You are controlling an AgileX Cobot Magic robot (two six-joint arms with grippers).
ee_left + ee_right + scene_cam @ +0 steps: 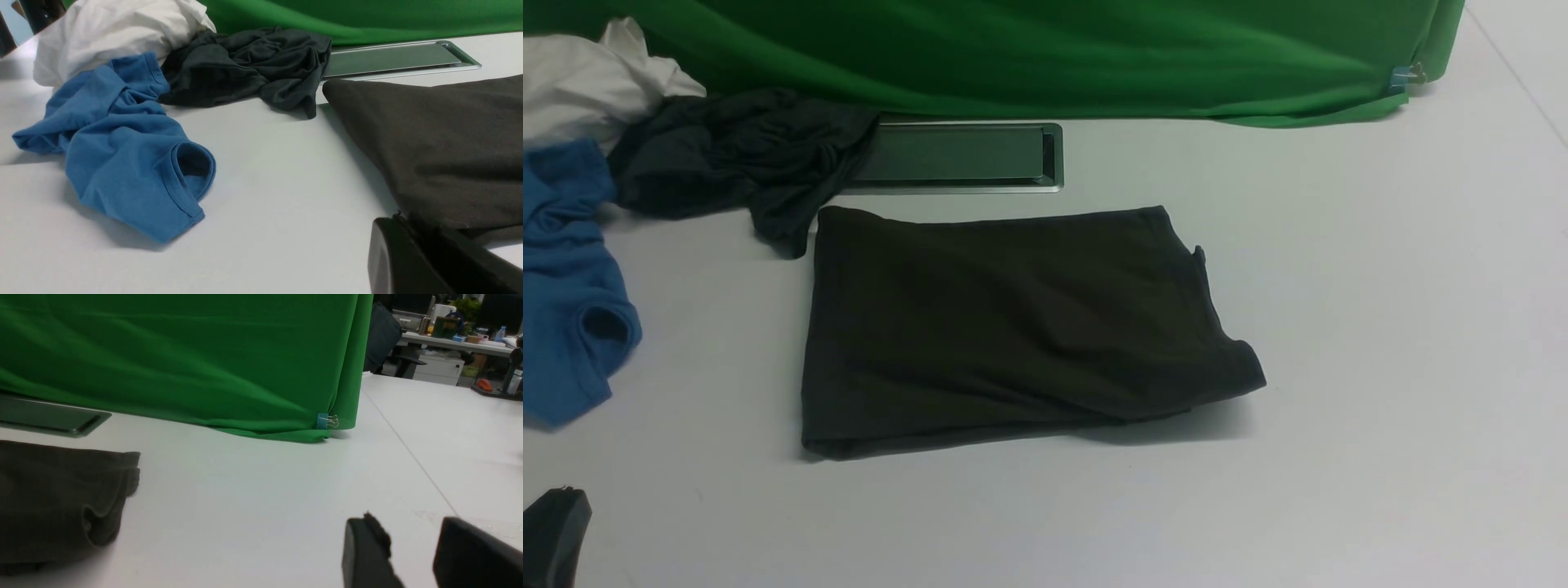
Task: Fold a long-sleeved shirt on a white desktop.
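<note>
The long-sleeved shirt (1013, 327) lies folded into a dark charcoal rectangle in the middle of the white desktop (1339, 457); no lettering shows on its upper face. My left gripper (560, 506) peeks in at the front left corner, well clear of the shirt. In the left wrist view the left gripper (402, 223) is shut with nothing in it, and the shirt (449, 155) lies beyond it. My right gripper (412, 539) is open over bare desktop, with the shirt (57, 498) off to one side and apart from it. It is out of the front view.
At the back left lie a crumpled blue garment (564, 310), a smaller slate-grey garment (735, 155) and a white cloth (580, 82). A silver-framed hatch (956, 155) sits behind the shirt. The green backdrop (1054, 49) runs along the back, held by a clip (1405, 77).
</note>
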